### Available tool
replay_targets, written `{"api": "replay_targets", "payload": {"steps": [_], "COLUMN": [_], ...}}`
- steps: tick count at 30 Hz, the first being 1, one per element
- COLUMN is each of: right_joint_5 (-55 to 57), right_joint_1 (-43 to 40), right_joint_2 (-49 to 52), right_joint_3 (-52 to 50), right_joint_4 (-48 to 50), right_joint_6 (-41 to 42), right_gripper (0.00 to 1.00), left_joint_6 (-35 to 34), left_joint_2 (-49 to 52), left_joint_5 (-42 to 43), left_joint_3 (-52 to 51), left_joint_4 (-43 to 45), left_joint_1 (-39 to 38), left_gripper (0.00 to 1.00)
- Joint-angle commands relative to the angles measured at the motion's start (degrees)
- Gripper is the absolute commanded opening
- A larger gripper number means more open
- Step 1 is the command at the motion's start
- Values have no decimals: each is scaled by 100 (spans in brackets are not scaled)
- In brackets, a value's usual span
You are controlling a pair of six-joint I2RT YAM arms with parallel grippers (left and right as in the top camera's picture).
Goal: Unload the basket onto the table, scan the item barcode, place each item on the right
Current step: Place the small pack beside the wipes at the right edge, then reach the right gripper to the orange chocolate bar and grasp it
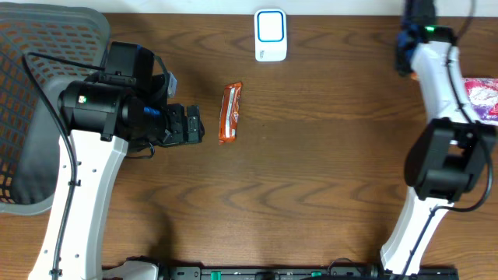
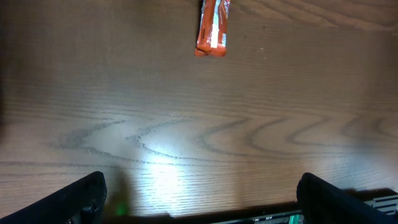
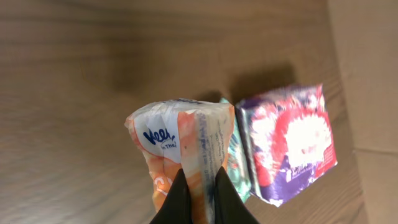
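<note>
A white scanner with a blue ring (image 1: 270,35) stands at the table's far edge, near the middle. An orange wrapped bar (image 1: 230,113) lies flat on the wood below it and shows again at the top of the left wrist view (image 2: 213,28). My left gripper (image 1: 191,124) hovers just left of the bar, open wide (image 2: 199,199) with nothing between its fingers. My right gripper (image 3: 200,177) is at the far right corner (image 1: 406,53), shut on the seam of an orange-and-white soft pack (image 3: 171,143) held above the table.
A purple-and-red pack (image 3: 289,143) lies at the right edge (image 1: 482,97), with a teal pack (image 3: 236,165) partly hidden beside it. A grey mesh basket (image 1: 31,101) fills the left side. Bare wood separates the bar from the right arm.
</note>
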Motion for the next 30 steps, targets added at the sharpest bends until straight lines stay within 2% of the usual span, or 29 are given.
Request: {"api": "replay_targets", "payload": {"steps": [1,3,4,6,12,15,19,20,22,25,27,30], "right_joint_5": [-824,-881,-874,-857,-940,-1394,-3112,-3755,-4907,-6358,-6865,-6723], "right_joint_1": [-271,-402,-450,-564,-459,-275,-37,37,195,511,820,1344], "right_joint_2": [20,20,20,20,-356,-876,-1545,-1694,-1893,-1989,-1982,-1939], "right_joint_3": [-243,-382,-446,-507,-498,-490,-490,-490,-490,-490,-514,-634], "right_joint_4": [-48,-26,-7,-22,-70,-79,-302,-363,-442,-483,-546,-581], "right_joint_6": [-52,-52,-55,-48,199,422,448,446,446,444,442,442], "right_gripper": [1,4,14,53,59,71,73,83,92,93,93,99], "left_joint_6": [-35,-35,-35,-35,-37,-35,-35,-35,-35,-35,-35,-35], "left_joint_2": [22,22,22,22,22,22,22,22,22,22,22,22], "left_joint_5": [-37,-37,-37,-37,-37,-37,-35,-37,-37,-37,-37,-37], "left_joint_3": [-17,-17,-17,-17,-17,-17,-17,-17,-17,-17,-17,-17], "left_joint_4": [-20,-20,-20,-20,-20,-20,-20,-20,-20,-20,-20,-20], "left_joint_1": [-24,-24,-24,-24,-24,-24,-24,-24,-24,-24,-24,-24], "left_gripper": [98,98,98,98,98,98,98,98,98,98,98,98]}}
